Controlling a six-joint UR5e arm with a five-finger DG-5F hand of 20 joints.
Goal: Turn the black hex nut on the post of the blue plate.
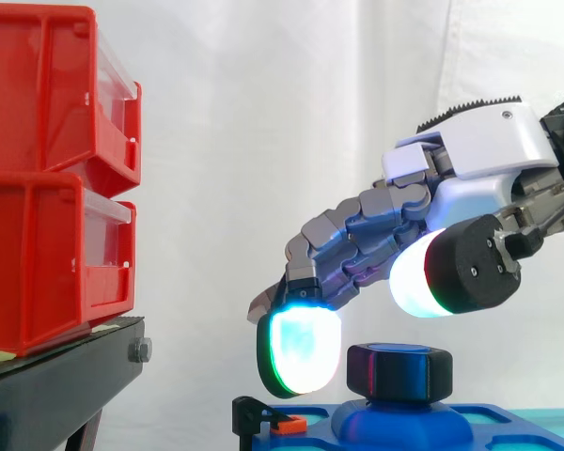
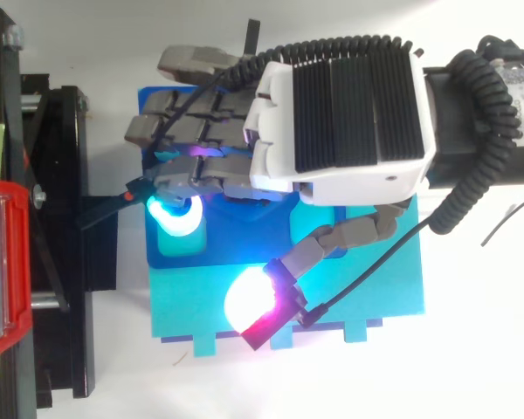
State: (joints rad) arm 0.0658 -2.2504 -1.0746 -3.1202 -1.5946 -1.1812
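1. Side view: the robot hand hovered just above the black hex nut. The nut sat on the raised post of the blue plate. Fingers and thumb were spread and loosely arched, gripping nothing.
2. Risk: the cyan-green fingertip hung left of the nut, lower than the thumb pad above its right. An uneven close could land the pads on the nut's top rather than its flats, and they would slip.
3. Risk: the low fingertip was near a small black-and-orange part at the plate's edge and could snag it.
4. Top view: the robot hand covered nut and post, so contact could not be checked from above. Thread engagement was unreadable in either view.
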